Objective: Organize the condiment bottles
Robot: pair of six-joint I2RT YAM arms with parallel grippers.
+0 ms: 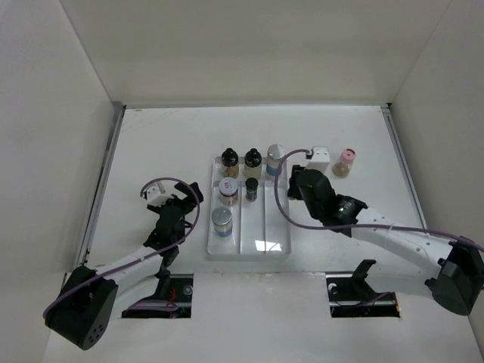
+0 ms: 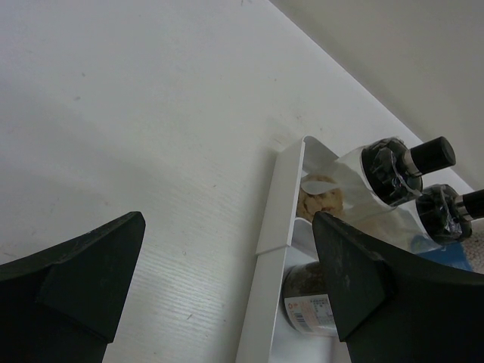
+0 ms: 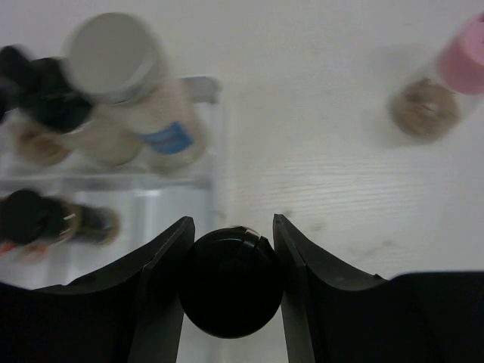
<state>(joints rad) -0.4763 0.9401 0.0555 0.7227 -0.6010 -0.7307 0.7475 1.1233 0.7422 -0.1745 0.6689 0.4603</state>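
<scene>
In the right wrist view my right gripper (image 3: 231,236) has both fingers pressed against the round black cap of a condiment bottle (image 3: 231,283), just right of the tray's wall. From above, the right gripper (image 1: 296,181) covers that bottle. Several bottles stand in the white divided tray (image 1: 276,227): three black-capped ones (image 1: 230,158) (image 1: 252,159), a silver-capped one (image 1: 275,153), a red-labelled one (image 1: 228,190) and a blue-labelled one (image 1: 221,220). A pink-capped bottle (image 1: 347,160) stands on the table to the right. My left gripper (image 1: 168,200) hangs open left of the tray, holding nothing.
The white camera housing on my right wrist is between the tray and the pink-capped bottle. White walls enclose the table on three sides. In the left wrist view the tray's left rim (image 2: 276,227) runs between the open fingers, beside the right one.
</scene>
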